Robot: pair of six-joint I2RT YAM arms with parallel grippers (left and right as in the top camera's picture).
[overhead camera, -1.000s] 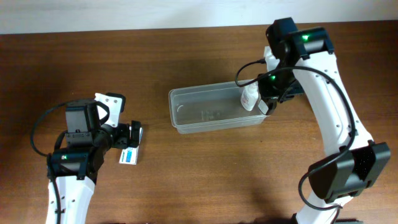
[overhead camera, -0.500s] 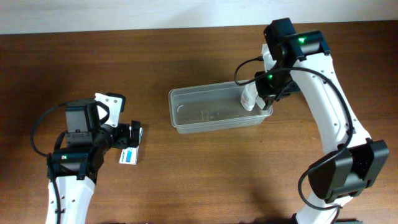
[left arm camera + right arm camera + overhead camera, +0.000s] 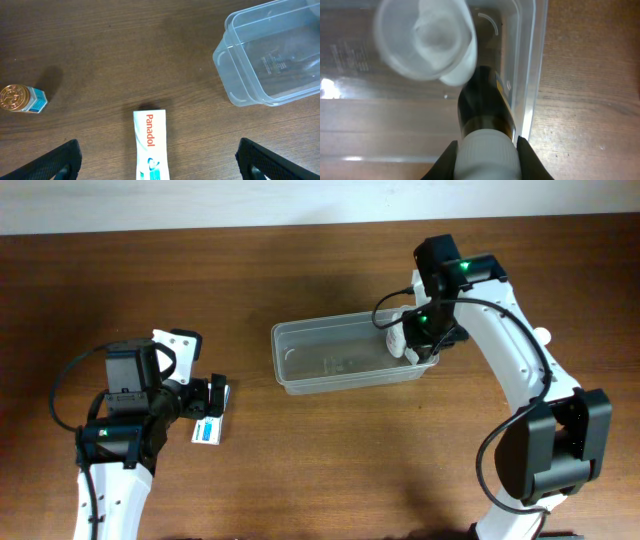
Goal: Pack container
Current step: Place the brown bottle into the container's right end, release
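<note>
The container (image 3: pixel 335 356), a clear shallow tub, sits mid-table; it also shows in the left wrist view (image 3: pixel 240 75) and the right wrist view (image 3: pixel 529 75). My right gripper (image 3: pixel 424 343) is over its right end, shut on a dark bottle with a ribbed white cap (image 3: pixel 486 150) that points down inside the tub's right wall. A translucent white bottle (image 3: pixel 398 338) is in the tub beside it (image 3: pixel 427 42). My left gripper (image 3: pixel 210 402) is open above a white Panadol box (image 3: pixel 208 431), which lies between the jaws (image 3: pixel 159 162) in the left wrist view (image 3: pixel 150 140).
A small bottle with a gold cap (image 3: pixel 21 98) lies on the table left of the Panadol box. A small white object (image 3: pixel 543 335) sits on the table right of the right arm. The table's far edge meets a white wall.
My right gripper has moved left and slightly toward the front with the dark bottle, further over the container's right end. The left arm has not moved.
</note>
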